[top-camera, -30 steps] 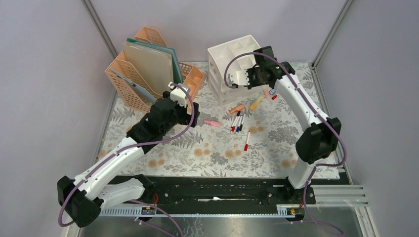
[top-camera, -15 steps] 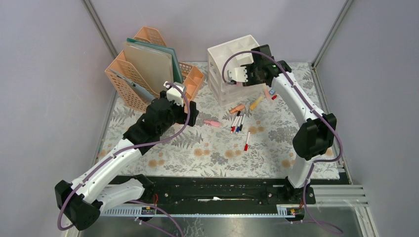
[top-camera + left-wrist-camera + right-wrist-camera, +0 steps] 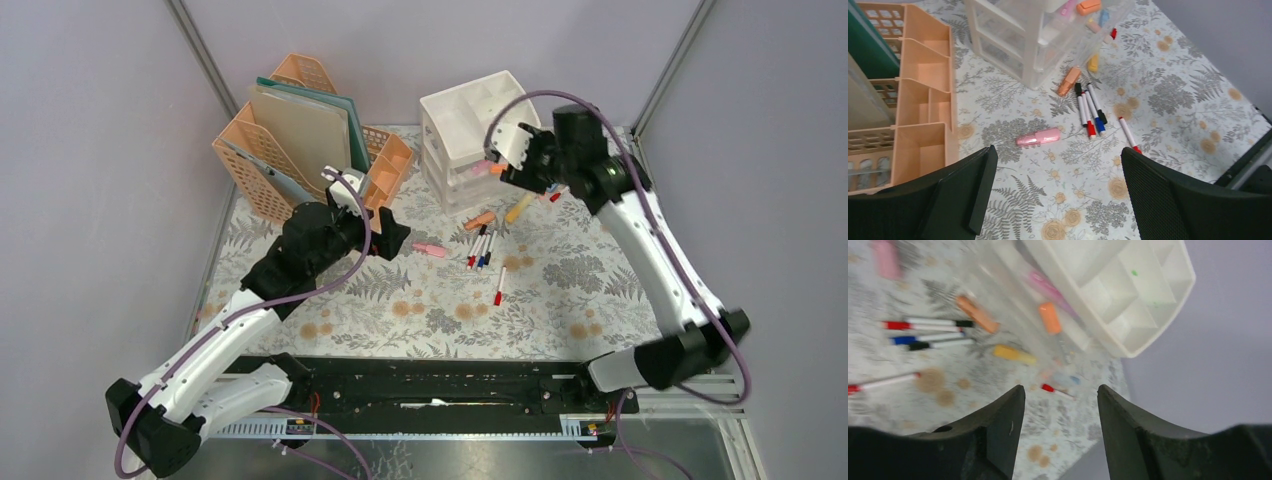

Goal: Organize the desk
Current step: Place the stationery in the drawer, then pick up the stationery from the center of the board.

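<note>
— Well, where do we stand?
— Mid-sorting, we judge. The desk point(image 3: 420, 310) fills the middle of the top view, with the peach file rack point(image 3: 262, 165) at ten o'clock. Our left gripper point(image 3: 1058, 152) hangs wide open and empty over the pink highlighter point(image 3: 1039, 136). We'd take that next: lower, straddle it, close.
— And rightward?
— Loose markers point(image 3: 482, 248) lie fanned just past centre, and the white drawer unit point(image 3: 470, 110) is at twelve. Our right gripper point(image 3: 1060, 392), at one o'clock, has its jaws apart with nothing between them. It is above an orange highlighter point(image 3: 1050, 317) that seems to lie in a drawer.
— What can't we read?
— The right wrist view is blurred, the clear drawers hide which tier holds what, and the bits at the unit's right foot are too small to name.
</note>
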`<state>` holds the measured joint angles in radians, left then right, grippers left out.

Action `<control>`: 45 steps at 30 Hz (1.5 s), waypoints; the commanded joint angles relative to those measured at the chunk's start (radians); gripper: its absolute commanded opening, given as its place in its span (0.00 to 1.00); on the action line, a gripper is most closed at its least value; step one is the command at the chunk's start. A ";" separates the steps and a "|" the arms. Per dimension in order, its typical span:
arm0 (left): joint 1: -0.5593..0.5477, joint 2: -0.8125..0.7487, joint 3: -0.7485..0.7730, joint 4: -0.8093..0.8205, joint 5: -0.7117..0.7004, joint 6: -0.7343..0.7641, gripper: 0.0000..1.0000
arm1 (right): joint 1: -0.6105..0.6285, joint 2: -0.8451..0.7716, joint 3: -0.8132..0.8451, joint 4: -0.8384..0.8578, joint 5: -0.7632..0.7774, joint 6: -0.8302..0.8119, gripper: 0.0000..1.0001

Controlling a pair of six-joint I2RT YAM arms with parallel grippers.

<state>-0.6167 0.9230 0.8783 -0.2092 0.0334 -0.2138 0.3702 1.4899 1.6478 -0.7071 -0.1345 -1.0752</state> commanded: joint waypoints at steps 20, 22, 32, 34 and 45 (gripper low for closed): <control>0.032 0.293 -0.050 0.194 0.348 -0.375 0.99 | -0.286 -0.618 -0.728 0.230 -0.719 0.657 0.93; 0.033 0.288 -0.075 0.206 0.346 -0.402 0.99 | -0.301 -0.615 -0.742 0.276 -0.702 0.708 1.00; 0.043 0.285 0.062 0.093 0.309 -0.258 0.99 | -0.427 -0.424 -0.749 0.474 -0.492 1.113 1.00; 0.051 0.279 0.076 0.091 0.297 -0.227 0.99 | -0.453 -0.367 -0.718 0.468 -0.421 1.157 1.00; 0.093 0.155 0.046 0.079 0.199 -0.109 0.99 | -0.517 0.059 -0.470 0.536 -0.237 1.198 1.00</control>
<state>-0.5289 1.1645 0.9230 -0.1558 0.2893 -0.3801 -0.1436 1.4071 1.0405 -0.2337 -0.4965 0.0814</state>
